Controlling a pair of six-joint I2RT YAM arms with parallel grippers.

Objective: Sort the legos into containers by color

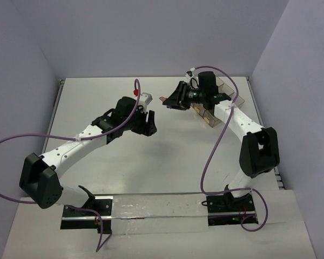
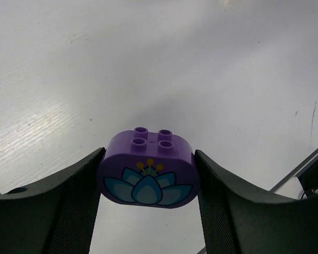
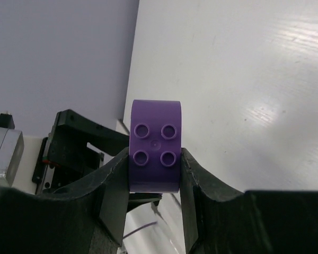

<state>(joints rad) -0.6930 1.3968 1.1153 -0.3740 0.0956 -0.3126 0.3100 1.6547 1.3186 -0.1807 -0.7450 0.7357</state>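
My left gripper (image 2: 148, 154) is shut on a purple oval brick (image 2: 148, 172) with a blue lotus print and four studs, holding it by its rounded ends above the white table. From above, the left gripper (image 1: 147, 123) hangs over the table's middle. My right gripper (image 3: 154, 156) is shut on a plain purple four-stud brick (image 3: 154, 124), held by its flat sides. From above, the right gripper (image 1: 170, 101) is just right of the left one. The smoky clear tray (image 1: 229, 93) lies at the back right, mostly hidden by the right arm. A small red bit (image 1: 136, 92) shows beside the left wrist.
The left arm's black gripper body (image 3: 79, 132) is close behind the right gripper's brick. A dark edge (image 2: 307, 169) crosses the lower right of the left wrist view. Purple cables loop off both arms. Grey walls close in the white table (image 1: 167, 162).
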